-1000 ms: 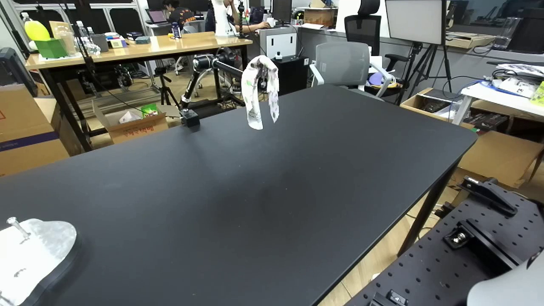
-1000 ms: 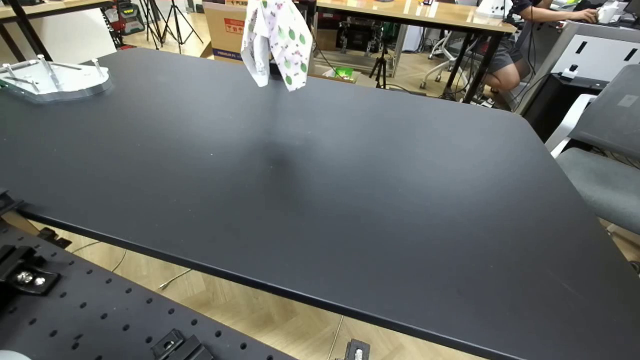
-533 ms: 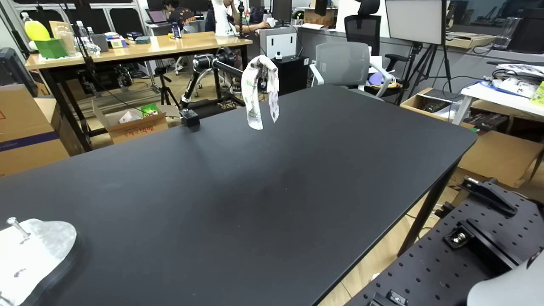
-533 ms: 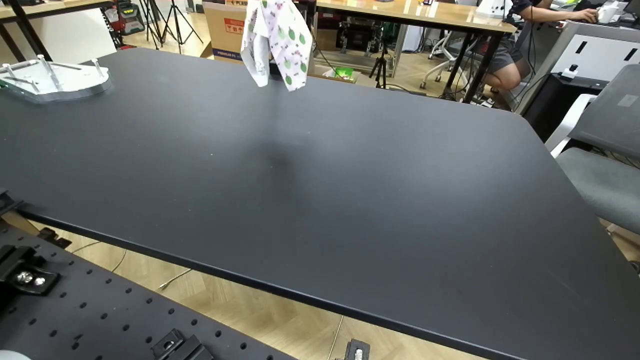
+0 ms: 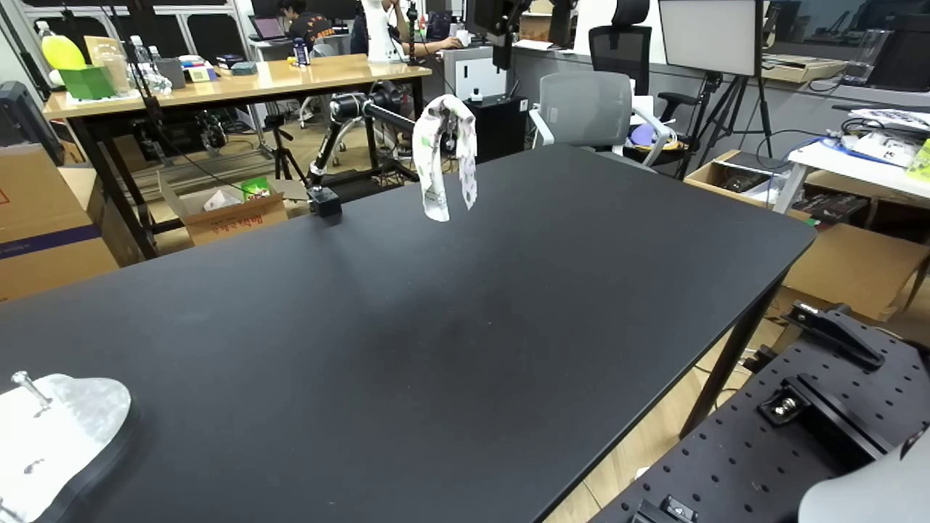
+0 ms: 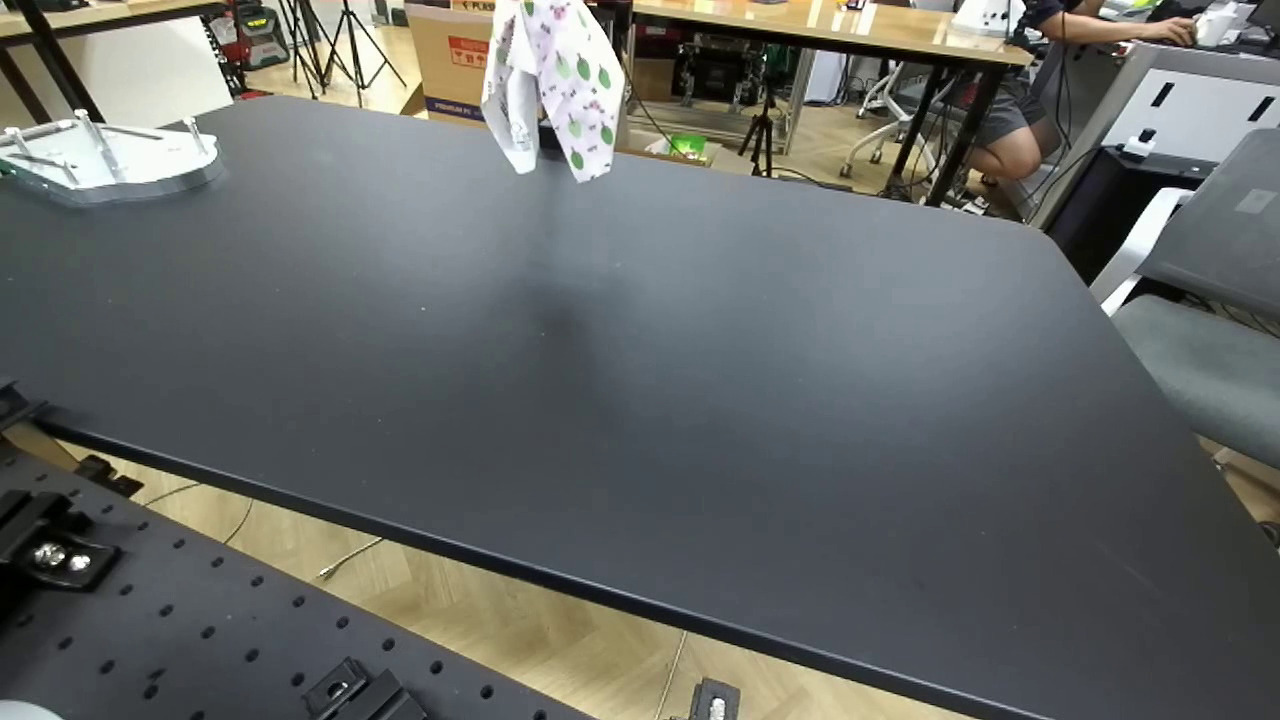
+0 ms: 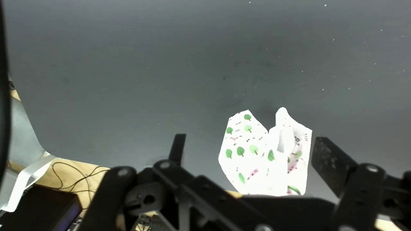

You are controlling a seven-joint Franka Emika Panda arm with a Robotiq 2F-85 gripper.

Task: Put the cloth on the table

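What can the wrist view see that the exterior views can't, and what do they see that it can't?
Only the wrist view: the pincer up close, with both fingers spread apart. An exterior view catches just part of it, at the top edge.

Only the exterior views: a white pegged slab and a purple-striped cardboard box.

Shared: the white cloth with green leaf shapes, and the black table.

The gripper (image 7: 250,141) was dull black, built of narrow jointed bars (image 7: 213,197) with round grey screws (image 7: 372,167); one of its blunt fingers (image 7: 328,157) bore pale scuffs. In an exterior view, the arm (image 5: 868,485) looked whitish, smooth and rounded.
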